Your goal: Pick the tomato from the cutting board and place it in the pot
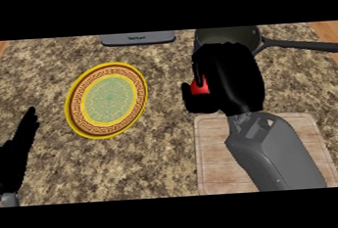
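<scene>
Pot: dark, with a long black handle running toward the counter's far right corner. It stands near the far edge of the counter; only part of its inside shows and nothing can be seen in it.
Plate: yellow rim, patterned green centre, lying left of the middle of the counter with nothing on it.
Cutting board: pale wood, at the near right of the counter; the grey forearm lies across it and nothing else shows on it.
Tomato: a red sliver showing at the left side of the right hand, held off the board, between the board's far edge and the pot.
Right hand: fingers curled round the tomato, hiding most of it; the hand also covers the pot's near rim.
Left hand: at the near left edge, fingers straight and relaxed, pointing up; its wrist is cut off by the lower edge.
Grey object: at the far edge, cut off, hard to identify.
</scene>
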Robot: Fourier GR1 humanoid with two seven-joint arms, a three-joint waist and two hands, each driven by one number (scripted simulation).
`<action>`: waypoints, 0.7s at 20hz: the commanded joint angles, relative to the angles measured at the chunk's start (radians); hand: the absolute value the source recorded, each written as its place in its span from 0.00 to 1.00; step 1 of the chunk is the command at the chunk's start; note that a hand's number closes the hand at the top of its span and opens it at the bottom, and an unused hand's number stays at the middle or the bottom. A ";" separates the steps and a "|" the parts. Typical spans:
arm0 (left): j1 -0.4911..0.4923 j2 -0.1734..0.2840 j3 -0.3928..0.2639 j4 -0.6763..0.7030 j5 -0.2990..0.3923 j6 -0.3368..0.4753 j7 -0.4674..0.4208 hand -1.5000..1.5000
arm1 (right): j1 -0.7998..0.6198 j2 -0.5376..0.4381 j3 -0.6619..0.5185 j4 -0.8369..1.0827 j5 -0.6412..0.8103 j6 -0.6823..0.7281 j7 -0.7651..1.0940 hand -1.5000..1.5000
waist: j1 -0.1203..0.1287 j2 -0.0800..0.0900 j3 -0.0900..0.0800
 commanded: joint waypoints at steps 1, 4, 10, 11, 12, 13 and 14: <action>0.044 0.021 0.028 -0.044 0.032 -0.041 -0.009 0.50 | -0.010 -0.024 -0.121 -0.034 -0.044 -0.042 -0.025 1.00 | 0.006 0.002 0.000; -0.012 0.022 0.041 0.009 0.031 -0.039 0.004 0.50 | -0.017 -0.060 -0.213 -0.001 -0.110 -0.099 -0.114 1.00 | 0.002 0.005 0.000; -0.052 -0.044 -0.010 0.039 -0.046 0.018 0.002 0.50 | -0.103 -0.076 -0.304 0.184 -0.144 -0.201 -0.208 1.00 | 0.003 0.006 0.000; -0.004 -0.010 0.013 0.004 -0.025 -0.019 -0.006 0.50 | -0.189 -0.129 -0.367 0.262 -0.176 -0.167 -0.234 1.00 | 0.010 0.006 0.000; -0.024 -0.032 -0.012 -0.041 -0.042 0.005 0.054 0.50 | -0.200 -0.121 -0.369 0.346 -0.169 -0.240 -0.283 1.00 | 0.014 0.007 0.000; 0.006 0.002 0.023 -0.021 -0.011 -0.043 0.005 0.50 | -0.239 -0.126 -0.386 0.327 -0.194 -0.179 -0.242 1.00 | 0.012 0.005 0.000; -0.070 -0.004 0.019 -0.008 -0.018 -0.025 0.065 0.50 | -0.256 -0.150 -0.406 0.397 -0.203 -0.206 -0.293 1.00 | 0.011 0.007 0.000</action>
